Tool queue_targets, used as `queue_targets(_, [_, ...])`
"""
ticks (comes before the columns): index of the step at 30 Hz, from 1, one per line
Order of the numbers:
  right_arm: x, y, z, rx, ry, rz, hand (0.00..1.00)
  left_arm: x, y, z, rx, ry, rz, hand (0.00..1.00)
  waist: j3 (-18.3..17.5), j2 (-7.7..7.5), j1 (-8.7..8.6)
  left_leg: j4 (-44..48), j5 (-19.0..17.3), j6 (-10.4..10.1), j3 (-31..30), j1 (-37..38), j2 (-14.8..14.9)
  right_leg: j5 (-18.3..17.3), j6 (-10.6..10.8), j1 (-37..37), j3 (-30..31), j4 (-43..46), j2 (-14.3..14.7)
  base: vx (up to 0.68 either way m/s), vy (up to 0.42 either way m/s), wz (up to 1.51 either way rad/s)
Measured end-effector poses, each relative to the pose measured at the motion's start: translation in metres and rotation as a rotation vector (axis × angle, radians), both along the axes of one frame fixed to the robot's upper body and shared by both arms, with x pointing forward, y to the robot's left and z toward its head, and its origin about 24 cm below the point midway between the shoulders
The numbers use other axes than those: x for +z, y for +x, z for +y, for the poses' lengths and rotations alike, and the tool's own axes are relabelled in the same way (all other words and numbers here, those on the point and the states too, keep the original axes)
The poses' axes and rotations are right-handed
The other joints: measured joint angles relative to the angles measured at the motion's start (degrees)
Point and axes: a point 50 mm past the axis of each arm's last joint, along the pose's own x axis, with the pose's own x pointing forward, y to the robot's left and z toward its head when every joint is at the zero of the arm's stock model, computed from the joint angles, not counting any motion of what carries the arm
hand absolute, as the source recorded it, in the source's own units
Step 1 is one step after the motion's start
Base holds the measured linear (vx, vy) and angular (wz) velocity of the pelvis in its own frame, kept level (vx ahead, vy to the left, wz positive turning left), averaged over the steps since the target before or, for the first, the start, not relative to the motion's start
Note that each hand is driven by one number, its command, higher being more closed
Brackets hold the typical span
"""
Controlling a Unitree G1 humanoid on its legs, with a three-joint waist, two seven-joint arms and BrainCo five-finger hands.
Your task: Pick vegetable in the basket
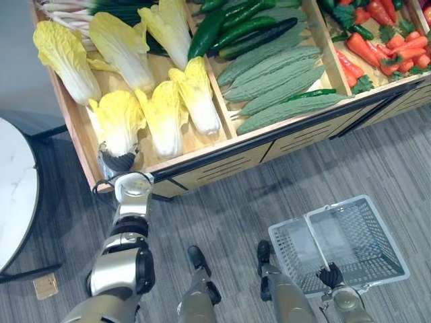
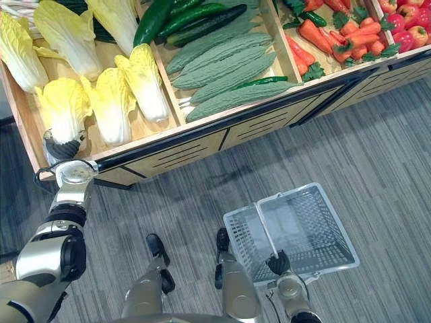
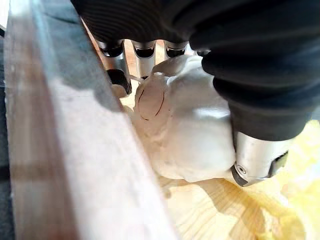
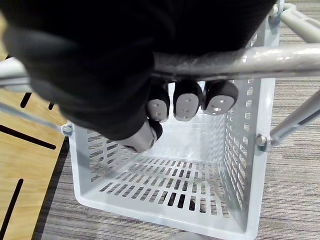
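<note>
A pale yellow napa cabbage lies at the front left corner of the wooden display shelf. My left hand reaches over the shelf's front edge onto its stem end. In the left wrist view the fingers and thumb are curled round the cabbage's white base. Low on the right, my right hand is shut on the handle of a grey plastic basket, which hangs above the floor with nothing in it.
Further cabbages share the left compartment. Bitter gourds and cucumbers fill the middle one, carrots the right one. A round white table stands at the far left. Grey floor lies between shelf and basket.
</note>
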Motion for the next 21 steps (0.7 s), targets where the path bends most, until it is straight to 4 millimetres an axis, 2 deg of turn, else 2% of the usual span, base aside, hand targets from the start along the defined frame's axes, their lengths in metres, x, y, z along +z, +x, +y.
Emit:
queue_targets(3, [-0.002, -0.002, -0.001, -0.008, -0.001, 0.015, 1.0, 0.0, -0.001, -0.011, 0.03, -0.102, -0.087, 1.0, 0.0, 0.01, 0.01, 0.01, 0.02, 0.02, -0.36, 0.77, -0.1, 0.0, 0.0, 1.1, -0.36, -0.01, -0.13, 0.01, 0.0, 0.07])
queue_targets(9, [-0.003, -0.005, -0.002, -0.022, -0.002, 0.026, 1.0, 0.002, -0.016, -0.043, 0.042, -0.137, -0.234, 1.0, -0.11, 0.22, 0.06, -0.14, 0.1, 0.12, -2.45, 1.66, -0.34, -0.02, 0.0, 2.92, -1.86, 0.01, -0.41, 0.01, 0.002, 0.13])
queue_targets(11, [-0.003, -0.008, -0.004, -0.044, 0.0, 0.03, 1.0, 0.002, -0.021, -0.046, 0.055, -0.136, -0.253, 1.0, -0.23, 0.5, 0.06, -0.22, 0.34, 0.17, -3.4, 1.99, -0.5, -0.05, 0.0, 3.75, -2.42, 0.02, -0.58, 0.0, 0.007, 0.2])
queue_targets(16, [-0.006, -0.016, -0.008, -0.079, 0.001, 0.05, 1.0, 0.018, -0.031, -0.049, 0.059, -0.065, -0.342, 1.0, -0.51, 0.95, 0.31, -0.34, 0.34, 0.19, -5.06, 2.98, -1.13, -0.1, -0.03, 5.76, -3.95, -0.01, -1.26, -0.01, 0.017, 0.2])
queue_targets(18, [-0.008, -0.024, -0.012, -0.108, 0.0, 0.064, 1.0, 0.022, -0.034, -0.052, 0.055, -0.071, -0.372, 1.0, -1.62, 1.5, 0.75, -0.35, 0.25, 0.1, -5.16, 3.04, -1.43, -0.03, 0.09, 6.07, -4.08, -0.06, -1.59, 0.02, 0.027, 0.1])
queue_targets(19, [-0.008, -0.027, -0.015, -0.129, 0.0, 0.07, 1.0, 0.027, -0.037, -0.054, 0.052, -0.049, -0.395, 1.0, -2.11, 1.84, 1.33, -0.35, 0.24, 0.09, -5.16, 3.17, -1.58, 0.11, 0.3, 6.17, -4.04, -0.15, -1.77, 0.0, 0.0, 0.0])
queue_targets(21, [-0.01, -0.032, -0.02, -0.163, 0.0, 0.093, 1.0, 0.034, -0.042, -0.054, 0.05, 0.014, -0.418, 1.0, -2.67, 2.32, 1.45, -0.35, 0.19, 0.05, -5.1, 4.1, -1.8, 0.32, 0.58, 7.48, -4.02, -0.66, -1.93, 0.02, 0.015, 0.03])
